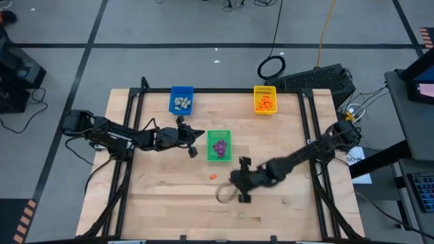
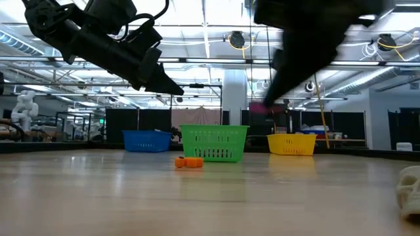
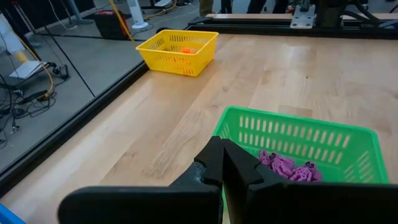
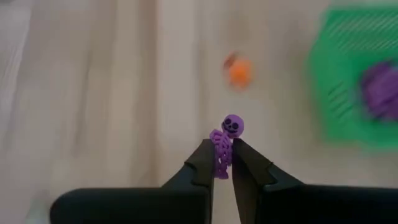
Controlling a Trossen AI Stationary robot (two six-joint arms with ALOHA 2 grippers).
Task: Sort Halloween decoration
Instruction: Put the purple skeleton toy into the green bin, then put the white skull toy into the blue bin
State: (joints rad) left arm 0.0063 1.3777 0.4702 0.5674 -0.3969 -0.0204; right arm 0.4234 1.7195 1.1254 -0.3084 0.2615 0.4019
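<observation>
My right gripper [image 4: 222, 146] is shut on a small purple skeleton [image 4: 225, 140] and hangs above the table's middle [image 1: 234, 179], near-right of the green tray [image 1: 218, 146], which holds purple trinkets. In the low view the skeleton shows as a purple blur [image 2: 261, 108]. One orange trinket [image 1: 212, 177] lies on the wood just past the gripper. The blue tray [image 1: 181, 100] holds pale trinkets and the yellow tray [image 1: 265, 99] holds orange ones. My left gripper [image 3: 222, 146] is shut and empty, raised left of the green tray [image 1: 199, 137]. My right gripper pinches the skeleton's lower body [image 4: 221, 165] between its two fingertips. The head [image 4: 233, 126] and upper trunk stick out beyond the tips. The fingers slant downward from the table's right side. The skeleton is lifted clear of the table.
A pale skull-like trinket [image 2: 410, 190] lies on the wood at the near right. Black frame rails [image 1: 312, 135] run along the table's edges. Bare wood lies between the green tray and the yellow tray.
</observation>
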